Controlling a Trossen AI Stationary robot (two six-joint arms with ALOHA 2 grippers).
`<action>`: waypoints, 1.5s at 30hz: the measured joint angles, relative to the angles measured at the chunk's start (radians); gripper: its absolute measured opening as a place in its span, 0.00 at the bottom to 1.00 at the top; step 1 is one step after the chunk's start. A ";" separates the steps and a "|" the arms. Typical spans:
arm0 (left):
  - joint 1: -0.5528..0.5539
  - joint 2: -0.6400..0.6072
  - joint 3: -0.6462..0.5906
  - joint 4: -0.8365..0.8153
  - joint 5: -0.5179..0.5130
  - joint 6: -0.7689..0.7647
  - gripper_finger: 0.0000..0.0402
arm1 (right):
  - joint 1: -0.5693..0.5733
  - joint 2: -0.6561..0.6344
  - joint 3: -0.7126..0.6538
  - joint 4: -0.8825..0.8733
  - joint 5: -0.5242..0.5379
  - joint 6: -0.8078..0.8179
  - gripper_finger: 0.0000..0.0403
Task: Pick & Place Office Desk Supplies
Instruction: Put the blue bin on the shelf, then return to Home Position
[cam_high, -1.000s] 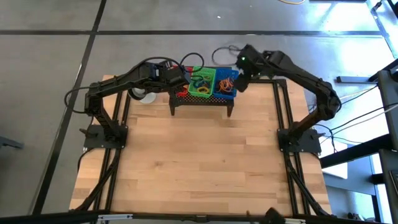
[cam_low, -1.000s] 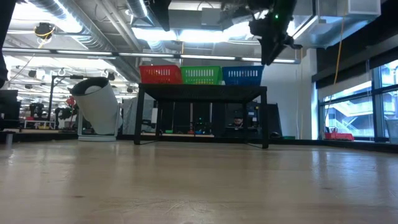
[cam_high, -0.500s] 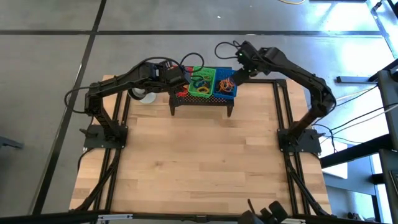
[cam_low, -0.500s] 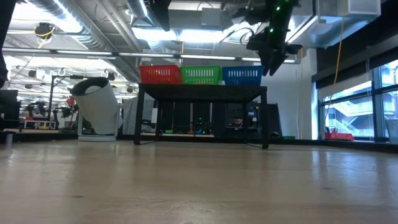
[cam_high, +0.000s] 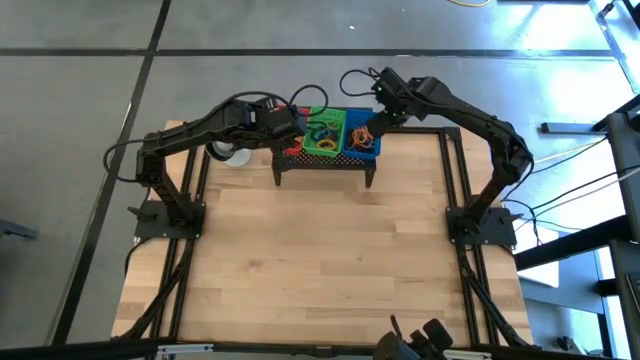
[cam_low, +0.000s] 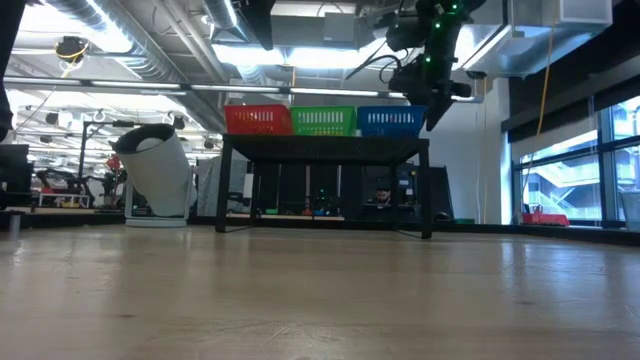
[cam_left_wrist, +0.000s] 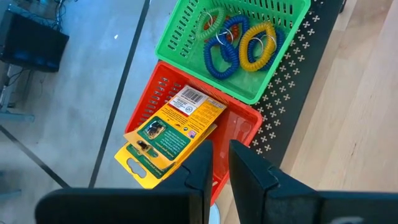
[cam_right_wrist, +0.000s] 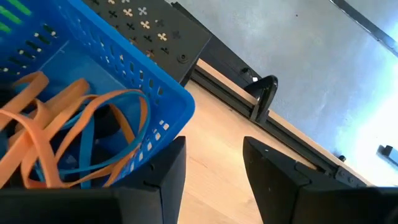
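A black stand (cam_high: 320, 162) at the table's far middle carries three small bins. Two yellow printed packets (cam_left_wrist: 171, 134) lie in the red bin (cam_left_wrist: 239, 124). Blue, yellow and green coiled loops (cam_left_wrist: 239, 43) lie in the green bin (cam_high: 325, 130). Orange and blue thin loops (cam_right_wrist: 56, 124) lie in the blue bin (cam_right_wrist: 124, 68). My left gripper (cam_left_wrist: 221, 165) hangs over the red bin's near edge, its fingers a narrow gap apart and empty. My right gripper (cam_right_wrist: 214, 180) stands open and empty above the blue bin's right end (cam_low: 428, 105).
A white mug (cam_high: 235, 155) lies on the table left of the stand, under the left arm. The wooden table (cam_high: 320, 260) stretches bare toward its near edge. A black frame rail (cam_right_wrist: 261, 99) runs past the stand on the right.
My right gripper has gone down, closing on the blue bin's right end, and has rolled about its own axis. Its fingers stay equally wide apart. The bins and their contents have kept still.
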 joint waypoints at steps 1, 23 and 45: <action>0.000 0.000 0.000 0.000 0.000 0.000 0.11 | 0.000 0.000 0.000 0.003 -0.001 -0.001 0.40; -0.001 0.000 0.000 -0.004 0.003 -0.062 0.11 | -0.010 -0.002 0.000 -0.024 0.093 -0.046 0.40; -0.001 -0.199 0.000 -0.101 -0.074 -0.071 0.07 | 0.096 -0.396 -0.001 -0.176 0.242 -0.071 0.40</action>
